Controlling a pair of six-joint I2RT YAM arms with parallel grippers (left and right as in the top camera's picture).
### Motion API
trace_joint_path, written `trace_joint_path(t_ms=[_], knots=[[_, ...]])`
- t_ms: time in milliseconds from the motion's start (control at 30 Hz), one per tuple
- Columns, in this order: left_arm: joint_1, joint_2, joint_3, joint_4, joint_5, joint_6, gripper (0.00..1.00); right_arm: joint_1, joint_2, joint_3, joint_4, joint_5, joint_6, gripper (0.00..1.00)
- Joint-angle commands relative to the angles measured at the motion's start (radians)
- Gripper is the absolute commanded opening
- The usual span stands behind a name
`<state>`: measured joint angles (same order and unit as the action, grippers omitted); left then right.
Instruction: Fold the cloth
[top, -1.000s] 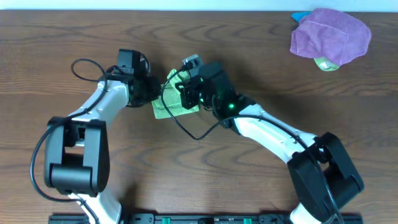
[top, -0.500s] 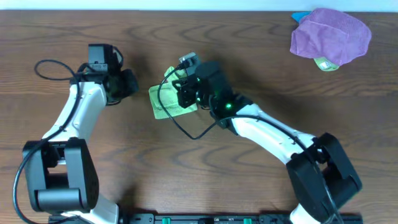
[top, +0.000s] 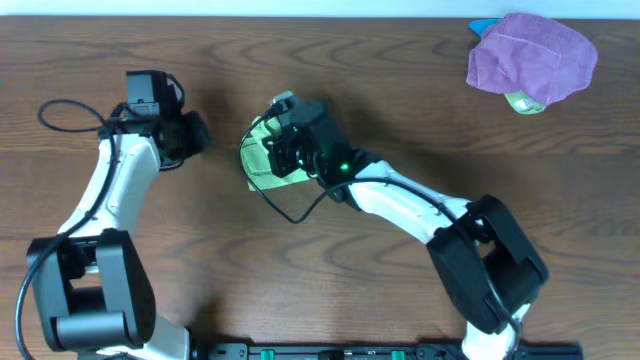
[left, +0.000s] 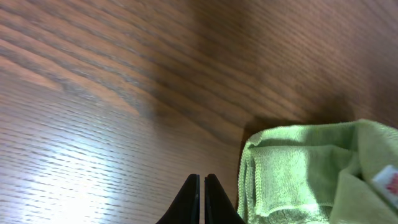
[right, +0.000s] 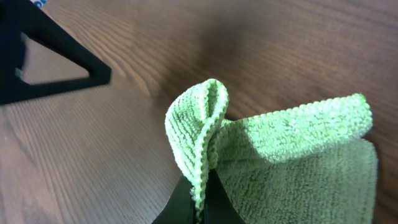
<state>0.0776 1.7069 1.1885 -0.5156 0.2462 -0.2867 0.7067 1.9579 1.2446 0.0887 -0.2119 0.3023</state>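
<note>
The lime-green cloth (top: 254, 158) lies bunched on the wooden table, mostly under my right gripper (top: 272, 150). In the right wrist view the right gripper (right: 199, 194) is shut on a raised, doubled edge of the cloth (right: 292, 162), which loops up above the jaws. My left gripper (top: 196, 134) sits to the left of the cloth, apart from it. In the left wrist view the left gripper (left: 202, 182) is shut and empty over bare wood, with the folded cloth (left: 298, 168) and its white tag (left: 388, 180) to its right.
A larger purple cloth (top: 531, 55) lies heaped at the back right, with something green and blue showing under it. The right arm's black cable (top: 290, 205) loops near the cloth. The left gripper's black finger (right: 43, 59) shows at the right wrist view's upper left.
My left arm has pulled back to the left, away from the cloth, with its jaws shut. The right gripper has shifted left, carrying the pinched cloth edge.
</note>
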Motion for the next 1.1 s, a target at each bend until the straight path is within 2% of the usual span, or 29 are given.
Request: trace_joint_path(t_ms=[0,400,433,533,733,967,1067], knots=[[0.019,-0.024,0.022,0.001,-0.021,0.021,0.06,0.027,0.025,0.025,-0.003,-0.001,-0.012,0.01],[0.028,-0.028,0.022,0.001,-0.017,0.021,0.06,0.055,0.083,0.031,0.008,0.003,-0.012,0.01],[0.028,-0.029,0.022,0.001,-0.017,0.021,0.06,0.058,0.085,0.031,0.011,0.003,-0.012,0.04],[0.028,-0.031,0.022,0.002,-0.017,0.021,0.06,0.062,0.086,0.031,0.023,0.006,-0.011,0.27],[0.028,-0.032,0.022,0.014,-0.018,0.021,0.06,0.08,0.086,0.037,0.045,-0.009,-0.011,0.54],[0.028,-0.032,0.022,0.025,-0.017,0.021,0.06,0.082,0.084,0.053,0.041,-0.028,-0.011,0.67],[0.029,-0.036,0.022,0.025,-0.017,0.021,0.15,0.074,0.077,0.062,0.025,-0.024,-0.011,0.7]])
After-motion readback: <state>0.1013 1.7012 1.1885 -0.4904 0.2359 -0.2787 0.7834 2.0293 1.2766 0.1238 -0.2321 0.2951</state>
